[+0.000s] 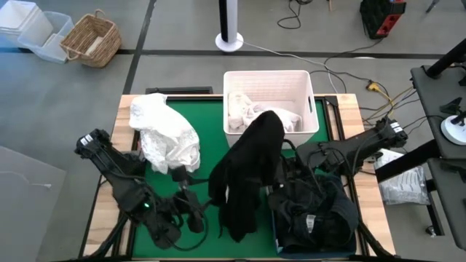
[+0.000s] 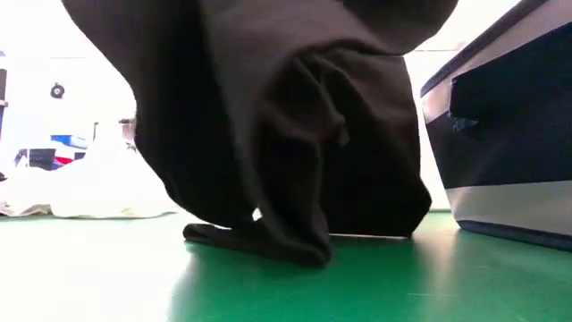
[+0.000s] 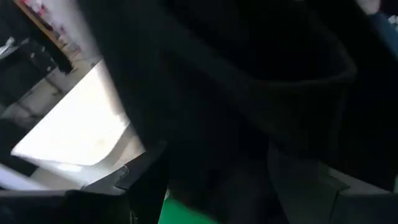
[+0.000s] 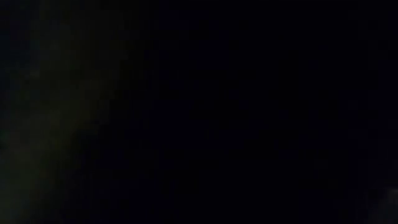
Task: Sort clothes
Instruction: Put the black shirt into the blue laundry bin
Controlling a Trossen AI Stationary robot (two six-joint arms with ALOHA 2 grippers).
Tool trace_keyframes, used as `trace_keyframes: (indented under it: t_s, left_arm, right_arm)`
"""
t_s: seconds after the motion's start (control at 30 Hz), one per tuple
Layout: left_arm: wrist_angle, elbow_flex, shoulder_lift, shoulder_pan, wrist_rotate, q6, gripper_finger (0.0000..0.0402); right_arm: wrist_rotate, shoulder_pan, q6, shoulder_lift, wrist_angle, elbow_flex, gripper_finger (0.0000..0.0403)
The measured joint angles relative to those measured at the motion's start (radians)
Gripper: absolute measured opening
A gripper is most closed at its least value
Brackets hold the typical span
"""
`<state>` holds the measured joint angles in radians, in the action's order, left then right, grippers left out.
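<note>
Hanging above the middle of the green table (image 1: 211, 116), a black garment (image 1: 247, 175) trails its lower folds onto the mat, lifted at its top by the right gripper (image 1: 273, 124), clamped on the fabric near the white bin (image 1: 306, 91). Left gripper (image 1: 191, 207) sits beside the garment's lower edge; its finger spacing cannot be judged. A white garment (image 1: 166, 135) lies left of centre. Dark clothes (image 1: 313, 211) fill the navy bin.
</note>
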<state>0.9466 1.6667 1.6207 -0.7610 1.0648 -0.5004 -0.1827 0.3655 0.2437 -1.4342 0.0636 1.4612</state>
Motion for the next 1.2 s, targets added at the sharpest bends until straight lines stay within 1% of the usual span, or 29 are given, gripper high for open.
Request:
trace_keyframes:
  t_s: [0.03,0.07,0.13,0.2,0.27,0.37,0.47,0.7,0.83,0.97,1.03,1.1,1.13,1.2]
  left_arm:
    - [-0.074,-0.03,0.001,0.005,0.01,0.042,0.0245]
    - [-0.145,-0.057,0.001,0.01,0.042,0.077,0.0245]
    - [-0.261,-0.096,0.001,0.021,0.139,0.116,0.0245]
    - [-0.317,-0.117,0.0,0.025,0.239,0.121,0.0245]
    - [-0.34,-0.121,-0.002,0.029,0.286,0.131,0.0245]
    - [-0.368,-0.122,-0.002,0.033,0.286,0.16,0.0245]
    - [-0.375,-0.122,-0.002,0.034,0.286,0.167,0.0245]
    - [-0.393,-0.122,-0.002,0.046,0.287,0.174,0.0245]
    - [-0.398,-0.122,-0.002,0.052,0.293,0.174,0.0245]
    - [-0.399,-0.122,-0.003,0.052,0.331,0.174,0.0245]
    - [-0.405,-0.122,-0.003,0.052,0.333,0.174,0.0245]
    - [-0.407,-0.122,-0.003,0.053,0.332,0.174,0.0245]
    - [-0.409,-0.122,-0.003,0.053,0.332,0.171,0.0245]
    - [-0.41,-0.122,0.001,0.056,0.319,0.163,0.0245]
  right_arm:
    - [-0.001,-0.002,-0.002,-0.002,0.017,0.0,0.0013]
    - [-0.001,-0.002,-0.009,-0.003,0.03,0.0,0.0013]
    - [-0.001,-0.002,-0.016,-0.006,0.049,0.0,0.0013]
    - [-0.001,-0.002,-0.021,-0.007,0.052,0.0,0.0018]
    - [-0.001,-0.002,-0.04,-0.008,0.051,0.0,0.003]
    - [0.023,-0.003,-0.085,-0.008,0.051,0.0,0.0057]
    - [0.059,-0.004,-0.135,-0.008,0.05,0.0,0.0097]
    - [0.07,-0.018,-0.26,-0.017,0.054,0.0,0.0219]
    - [0.12,-0.031,-0.314,-0.027,0.048,-0.002,0.0286]
    - [0.164,-0.035,-0.326,-0.028,0.058,-0.002,0.034]
    - [0.166,-0.034,-0.326,-0.031,0.077,-0.002,0.0358]
    - [0.167,-0.034,-0.318,-0.036,0.106,-0.002,0.0362]
    - [0.167,-0.035,-0.307,-0.04,0.12,-0.002,0.036]
    - [0.167,-0.035,-0.285,-0.045,0.142,-0.002,0.0341]
